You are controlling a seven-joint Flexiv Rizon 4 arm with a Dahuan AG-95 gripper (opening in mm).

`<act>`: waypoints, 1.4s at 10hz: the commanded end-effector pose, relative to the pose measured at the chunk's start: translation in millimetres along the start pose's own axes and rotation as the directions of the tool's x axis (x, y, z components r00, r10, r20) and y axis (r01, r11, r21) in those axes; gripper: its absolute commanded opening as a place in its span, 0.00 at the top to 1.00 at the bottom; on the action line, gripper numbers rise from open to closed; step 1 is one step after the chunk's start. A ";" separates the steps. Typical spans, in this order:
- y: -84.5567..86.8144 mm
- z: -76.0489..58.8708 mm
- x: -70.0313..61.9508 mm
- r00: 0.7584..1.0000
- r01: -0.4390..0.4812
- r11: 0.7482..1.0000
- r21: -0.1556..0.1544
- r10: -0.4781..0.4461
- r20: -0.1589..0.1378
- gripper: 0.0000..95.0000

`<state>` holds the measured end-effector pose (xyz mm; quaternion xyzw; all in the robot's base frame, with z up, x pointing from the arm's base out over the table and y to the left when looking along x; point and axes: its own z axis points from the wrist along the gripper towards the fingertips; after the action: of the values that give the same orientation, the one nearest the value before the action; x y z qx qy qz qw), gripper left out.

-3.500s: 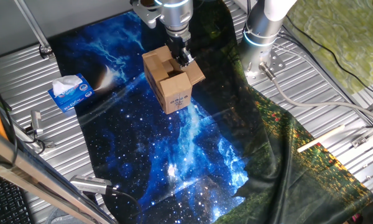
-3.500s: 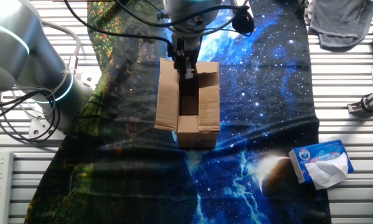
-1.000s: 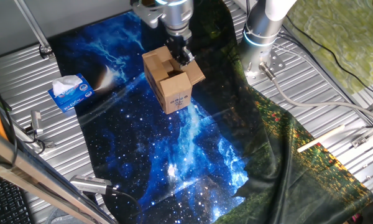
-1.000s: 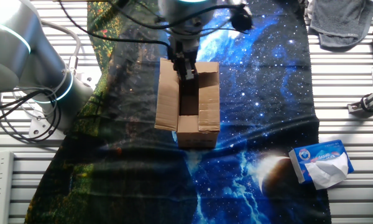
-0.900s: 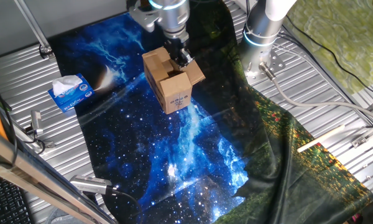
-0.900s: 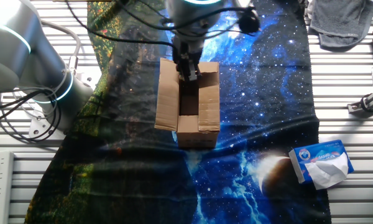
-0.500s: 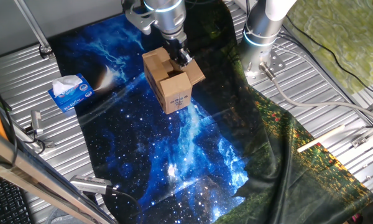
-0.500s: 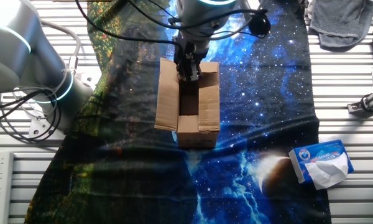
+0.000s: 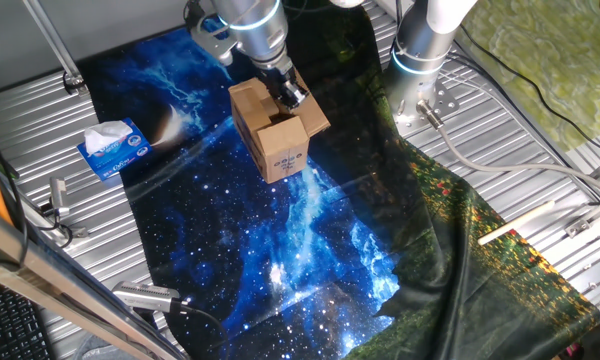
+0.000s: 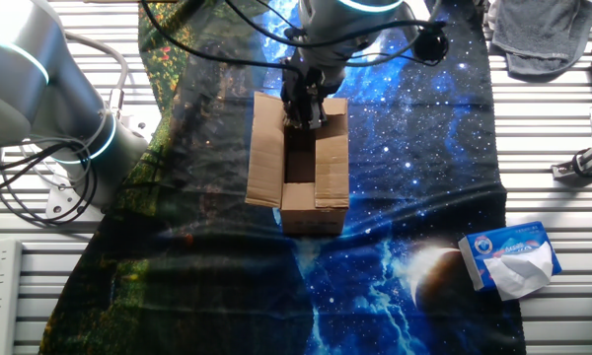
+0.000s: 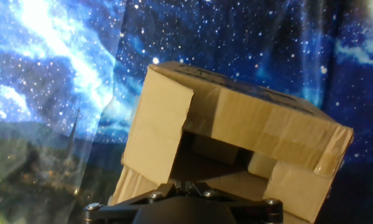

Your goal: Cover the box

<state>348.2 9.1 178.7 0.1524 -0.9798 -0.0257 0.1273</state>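
- The box sits near the middle of the galaxy-print cloth, toward its 12 o'clock end in one fixed view. It's a small brown cardboard carton with dark printed markings on the side facing that camera.
- Top isn't covered yet. In the other fixed view the box has a long flap folded out flat at 9 o'clock, another lying along the 3 o'clock side, and a dark opening down the centre.
- From the hand view you look into the box: one flap hangs across the upper edge, a side flap stands at 9 o'clock, and the inside is shadowy.
- The gripper is right at the box's top, at the 12 o'clock end of the opening, tilted. In the other fixed view the gripper pokes down at the far flap. The fingers look pinched close together, but honestly I can't tell whether they've got hold of cardboard or are just pressing it.
- Nothing sits between the gripper and the opening apart from the flaps themselves.
- A blue and white tissue box lies well apart at 9 o'clock, on the cloth's edge.
- The robot's base column stands at about 2 o'clock on the metal table, with grey cables trailing off it.
- A grey rag sits at the other fixed view's 1 o'clock corner.
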 end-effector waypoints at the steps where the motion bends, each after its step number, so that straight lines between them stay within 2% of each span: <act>1: -0.4 0.5 -1.8 0.999 0.004 1.000 -0.009 -0.004 -0.033 1.00; 8: -0.4 0.5 -1.8 0.998 0.010 1.000 -0.021 -0.012 -0.065 1.00; 14: -0.4 0.5 -1.8 0.992 0.009 0.999 -0.041 -0.015 -0.126 1.00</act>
<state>349.0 9.3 177.7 0.1573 -0.9680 -0.0363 0.1923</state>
